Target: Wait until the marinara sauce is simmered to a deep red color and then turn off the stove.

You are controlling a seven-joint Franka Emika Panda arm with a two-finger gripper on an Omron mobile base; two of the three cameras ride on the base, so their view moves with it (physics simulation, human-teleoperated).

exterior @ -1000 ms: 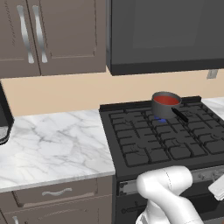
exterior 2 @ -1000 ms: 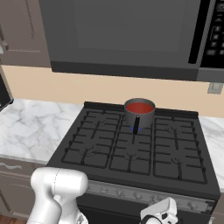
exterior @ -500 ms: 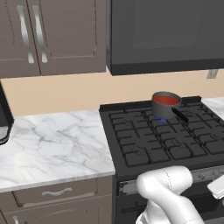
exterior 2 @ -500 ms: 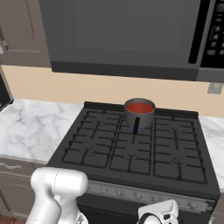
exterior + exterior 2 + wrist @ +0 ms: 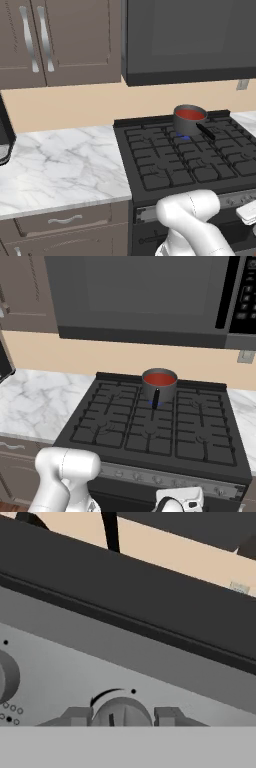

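Two jaws clamp stove (image 5: 150, 431) knob (image 5: 121, 713) | knob bottom cut off | sauce (image 5: 160, 377) red

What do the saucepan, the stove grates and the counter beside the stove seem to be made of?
The saucepan looks like dark grey metal with a matte finish, holding red marinara sauce. The stove grates look like black cast iron: thick, dull bars in a grid. The counter looks like polished white marble, judging by its grey veins, though it may be an imitation.

Glossy white rounded arm (image 5: 192, 220) segments, smooth bulbous joints, small grey fingertips (image 5: 75, 716).
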